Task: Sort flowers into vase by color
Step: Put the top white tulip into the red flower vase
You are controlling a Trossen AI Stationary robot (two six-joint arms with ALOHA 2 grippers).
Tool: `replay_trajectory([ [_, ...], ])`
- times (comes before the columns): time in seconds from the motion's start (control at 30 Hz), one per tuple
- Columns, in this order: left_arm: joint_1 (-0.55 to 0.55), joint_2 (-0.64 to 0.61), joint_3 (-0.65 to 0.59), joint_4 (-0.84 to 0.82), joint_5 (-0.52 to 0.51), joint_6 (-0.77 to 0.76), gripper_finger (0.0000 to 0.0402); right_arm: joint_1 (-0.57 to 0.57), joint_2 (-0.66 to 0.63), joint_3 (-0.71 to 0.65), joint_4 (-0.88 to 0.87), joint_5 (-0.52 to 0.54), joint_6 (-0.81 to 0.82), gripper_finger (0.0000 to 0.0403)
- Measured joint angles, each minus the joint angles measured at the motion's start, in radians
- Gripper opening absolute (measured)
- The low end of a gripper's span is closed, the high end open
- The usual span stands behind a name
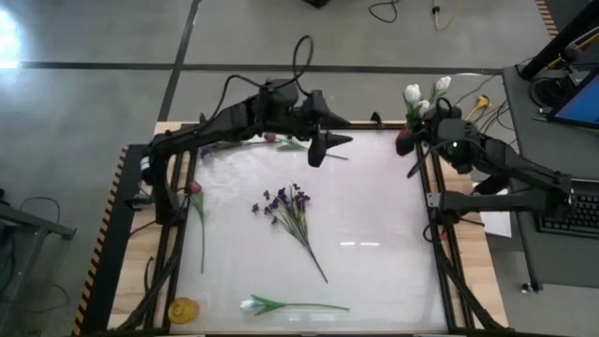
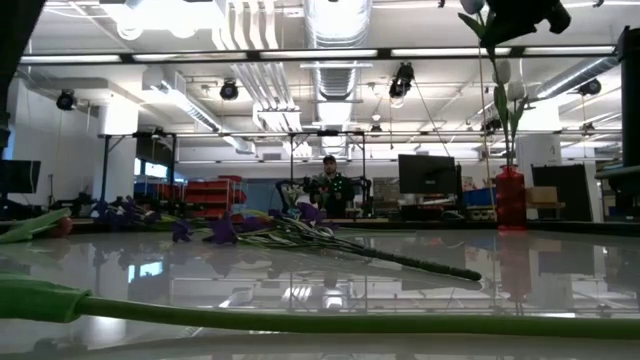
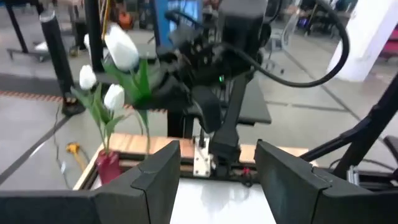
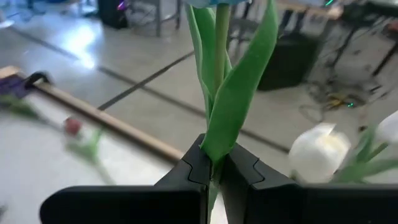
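Note:
My right gripper (image 1: 432,120) stands over the table's far right corner, shut on a white tulip (image 3: 121,46) above the red vase (image 1: 404,140). Two more white tulips (image 3: 99,93) stand with their stems in that vase (image 3: 107,167). My left gripper (image 1: 318,150) hovers open over the far middle of the table and touches nothing. On the table lie a purple spray (image 1: 290,211), a white tulip (image 1: 281,304) near the near edge, a pink-red bud (image 1: 195,190) at the left, and another (image 1: 270,139) under the left arm. My right gripper pinches the white tulip by its green stem and leaf (image 4: 217,146) between the two shut fingers, which lie across the stem. The tulip stands upright, with its bud (image 2: 470,5) above the fingers and its stem (image 2: 490,60) hanging toward the vase (image 2: 509,200). The stem's lower end does not show.
A yellow object (image 1: 182,309) lies at the near left corner. Dark frame rails (image 1: 440,234) run along the table's left and right sides. The white tabletop (image 1: 374,215) is bare between the purple spray and the right rail. A person (image 2: 328,185) stands far behind the table.

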Motion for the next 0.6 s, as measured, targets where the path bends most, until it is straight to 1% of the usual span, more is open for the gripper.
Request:
replay_trajectory([
  [0.1, -0.002, 0.042, 0.094, -0.087, 0.04, 0.02, 0.0194, -0.073, -0.012, -0.01, 0.094, -0.003, -0.093, 0.0013],
  [0.2, -0.004, 0.051, 0.142, -0.11, 0.081, 0.022, 0.0194, -0.138, -0.021, 0.018, 0.065, -0.027, -0.11, 0.0013],
  [0.3, -0.003, 0.047, 0.162, -0.114, 0.082, 0.034, 0.0194, -0.2, -0.022, 0.059, -0.018, -0.026, -0.11, 0.0013],
  [0.4, -0.002, 0.042, 0.173, -0.126, 0.081, 0.049, 0.0194, -0.252, -0.022, 0.086, -0.028, -0.022, -0.112, 0.0013],
  [0.5, -0.003, 0.035, 0.174, -0.127, 0.083, 0.059, 0.0194, -0.298, -0.022, 0.092, 0.0, -0.015, -0.137, 0.0013],
  [0.6, -0.002, 0.033, 0.172, -0.129, 0.104, 0.065, 0.0194, -0.357, -0.023, 0.058, 0.101, -0.016, -0.169, 0.0013],
])
